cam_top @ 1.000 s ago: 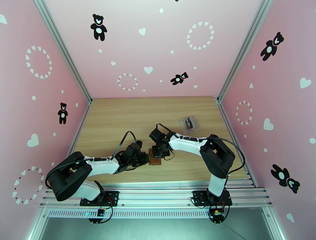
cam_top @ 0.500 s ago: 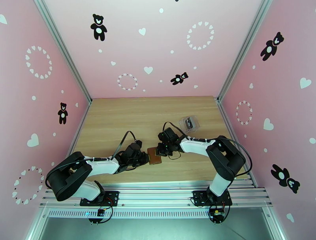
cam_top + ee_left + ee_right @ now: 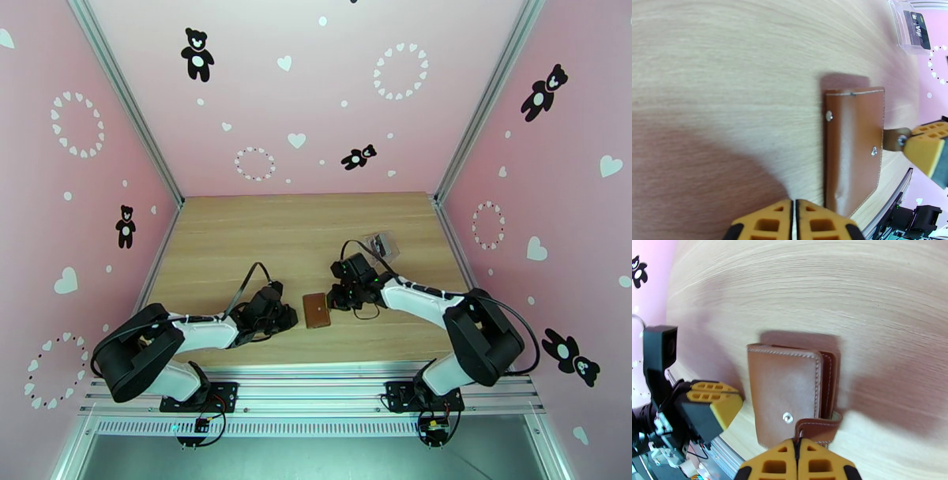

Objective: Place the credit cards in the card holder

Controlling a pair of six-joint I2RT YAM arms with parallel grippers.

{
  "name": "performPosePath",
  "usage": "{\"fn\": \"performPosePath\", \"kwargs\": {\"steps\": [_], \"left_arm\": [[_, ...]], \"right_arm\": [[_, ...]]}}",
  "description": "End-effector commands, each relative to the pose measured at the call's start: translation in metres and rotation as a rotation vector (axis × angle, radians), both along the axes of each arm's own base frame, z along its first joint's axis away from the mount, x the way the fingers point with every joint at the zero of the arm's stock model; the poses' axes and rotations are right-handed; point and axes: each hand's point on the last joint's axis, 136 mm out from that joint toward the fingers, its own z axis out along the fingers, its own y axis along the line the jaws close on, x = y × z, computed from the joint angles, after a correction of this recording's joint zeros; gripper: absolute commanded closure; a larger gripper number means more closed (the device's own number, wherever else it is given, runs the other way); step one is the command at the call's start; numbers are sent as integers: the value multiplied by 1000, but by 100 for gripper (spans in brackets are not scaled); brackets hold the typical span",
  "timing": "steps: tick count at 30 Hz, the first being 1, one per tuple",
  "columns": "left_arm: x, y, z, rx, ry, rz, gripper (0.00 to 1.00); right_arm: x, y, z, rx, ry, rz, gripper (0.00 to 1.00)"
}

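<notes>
Closed wallet (image 3: 316, 309) flat on bench (image 3: 237, 237), right hand (image 3: 796, 442) clenched on its tab (image 3: 817, 428), left hand (image 3: 794, 202) clenched empty just beside it

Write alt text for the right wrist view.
A closed brown card holder lies flat on the wooden table, its snap tab pinched in the shut right gripper at the bottom of the view. The left gripper, yellow fingers together, sits close beside the holder's left edge.
</notes>
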Motion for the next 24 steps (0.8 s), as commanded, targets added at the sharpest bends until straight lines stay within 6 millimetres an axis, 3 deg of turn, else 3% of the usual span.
{"fn": "performPosePath", "kwargs": {"steps": [1, 4, 8, 10, 12, 14, 19, 24], "left_arm": [[-14, 26, -5, 110, 21, 21, 86], [-13, 42, 16, 146, -28, 57, 79], [-13, 72, 50, 185, -121, 134, 70], [-15, 85, 64, 190, -158, 166, 69], [-18, 95, 78, 174, -196, 197, 68], [-21, 102, 86, 146, -220, 218, 67], [-27, 99, 94, 64, -235, 212, 67], [-28, 92, 96, 47, -225, 184, 67]], "right_arm": [[-8, 0, 29, 40, -45, 37, 100], [-15, 14, 73, 141, -96, 88, 100], [-38, 42, 150, 346, -202, 202, 100], [-49, 52, 173, 409, -242, 240, 100], [-51, 52, 172, 362, -256, 226, 100], [-47, 47, 159, 236, -269, 187, 100], [-52, 69, 159, 310, -230, 200, 100], [-51, 93, 141, 312, -181, 209, 100]]}}
